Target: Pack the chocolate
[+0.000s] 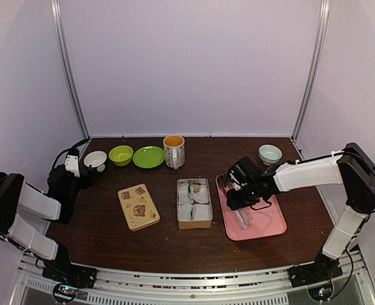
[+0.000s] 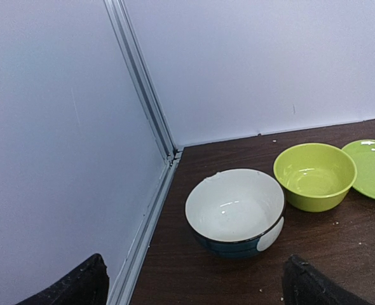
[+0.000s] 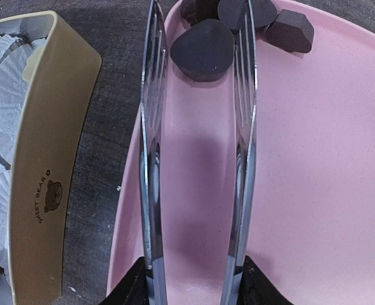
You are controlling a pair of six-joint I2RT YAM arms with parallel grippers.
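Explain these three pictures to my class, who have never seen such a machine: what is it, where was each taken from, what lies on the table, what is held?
Two robot arms stand at a table's near edge. One picture looks down from above; the other two come from a camera on each wrist. The left gripper is open and empty, facing a white bowl. The right gripper holds metal tongs, their blades either side of chocolate on a pink tray, beside a paper-lined tin.

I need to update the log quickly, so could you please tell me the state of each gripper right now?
Left gripper: open, holding nothing.
Right gripper: closed on the metal tongs.
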